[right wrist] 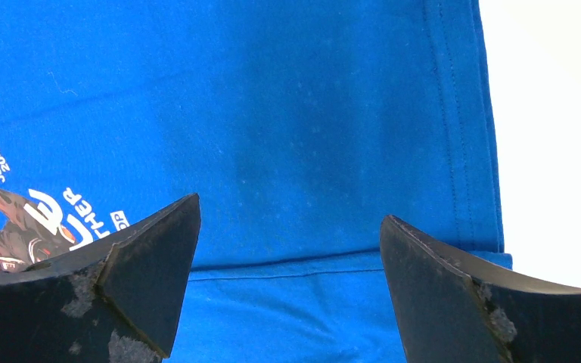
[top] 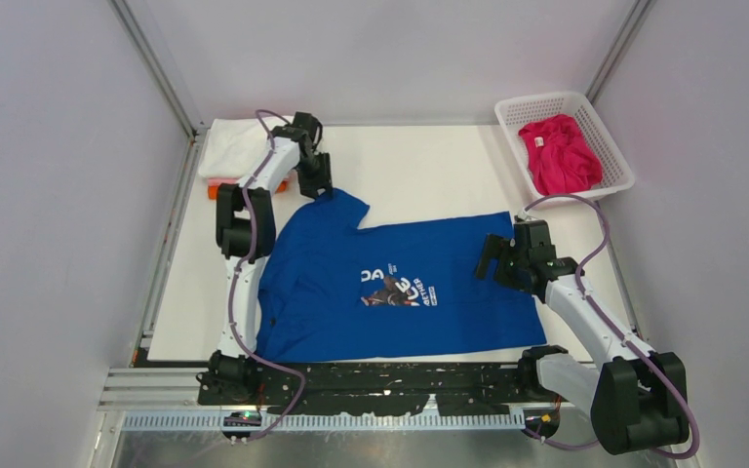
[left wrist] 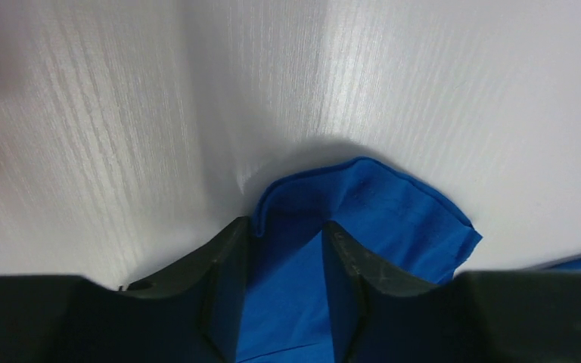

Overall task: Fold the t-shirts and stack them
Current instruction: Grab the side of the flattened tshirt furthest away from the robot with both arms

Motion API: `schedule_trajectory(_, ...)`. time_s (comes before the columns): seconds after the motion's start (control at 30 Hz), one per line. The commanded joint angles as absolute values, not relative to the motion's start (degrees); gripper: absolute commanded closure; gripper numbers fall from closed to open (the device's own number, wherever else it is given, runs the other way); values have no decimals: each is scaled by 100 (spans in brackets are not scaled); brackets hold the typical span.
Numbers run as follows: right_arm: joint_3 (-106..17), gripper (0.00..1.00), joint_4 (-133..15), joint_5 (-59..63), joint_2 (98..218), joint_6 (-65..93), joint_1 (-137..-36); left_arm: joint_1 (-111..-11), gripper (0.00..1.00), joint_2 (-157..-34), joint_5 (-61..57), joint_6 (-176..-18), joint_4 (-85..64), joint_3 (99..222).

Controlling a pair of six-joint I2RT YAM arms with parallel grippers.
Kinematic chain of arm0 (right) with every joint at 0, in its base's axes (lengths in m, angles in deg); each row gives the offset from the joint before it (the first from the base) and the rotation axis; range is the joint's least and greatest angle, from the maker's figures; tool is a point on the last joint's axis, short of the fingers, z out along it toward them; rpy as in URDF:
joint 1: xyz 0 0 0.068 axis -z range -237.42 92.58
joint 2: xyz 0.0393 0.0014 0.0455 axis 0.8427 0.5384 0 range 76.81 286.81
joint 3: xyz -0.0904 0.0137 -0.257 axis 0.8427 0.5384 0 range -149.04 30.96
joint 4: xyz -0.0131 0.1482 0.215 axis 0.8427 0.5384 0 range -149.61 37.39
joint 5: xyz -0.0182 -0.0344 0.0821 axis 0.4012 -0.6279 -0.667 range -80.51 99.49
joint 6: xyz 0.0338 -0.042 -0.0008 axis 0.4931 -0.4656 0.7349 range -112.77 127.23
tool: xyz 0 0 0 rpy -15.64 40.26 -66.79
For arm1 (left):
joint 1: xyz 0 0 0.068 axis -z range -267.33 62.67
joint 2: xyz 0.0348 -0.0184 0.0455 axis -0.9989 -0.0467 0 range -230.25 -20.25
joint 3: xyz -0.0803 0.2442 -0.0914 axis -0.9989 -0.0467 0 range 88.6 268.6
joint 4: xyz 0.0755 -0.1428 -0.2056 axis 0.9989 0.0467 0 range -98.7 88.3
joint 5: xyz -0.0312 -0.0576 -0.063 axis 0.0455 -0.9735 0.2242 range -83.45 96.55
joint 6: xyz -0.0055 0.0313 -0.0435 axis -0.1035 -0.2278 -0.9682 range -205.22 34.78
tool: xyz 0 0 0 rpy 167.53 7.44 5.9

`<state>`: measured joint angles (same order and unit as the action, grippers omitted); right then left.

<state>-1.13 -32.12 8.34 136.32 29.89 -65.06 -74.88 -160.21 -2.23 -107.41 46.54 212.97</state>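
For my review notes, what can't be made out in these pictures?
Orange cloth: top view, mostly behind the left arm.
Chest print on the royal blue cloth t-shirt: too small in top view, cut by the edge in right wrist view.
Left claw: left wrist view doesn't show whether it grips the blue sleeve.

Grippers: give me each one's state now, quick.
Left gripper: astride a sleeve of the blue t-shirt; grip cannot be told.
Right gripper: open, holding nothing, above the blue t-shirt.

a white lattice basket (top: 543, 101) sits at the table's (top: 429, 171) far right corner.
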Motion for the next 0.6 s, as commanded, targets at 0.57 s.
schedule_trajectory(0.57, -1806, 5, -3088, 2063, 14792, 2993, -6480, -7401, 100, -15051, -528, -9973, 3829, 20488)
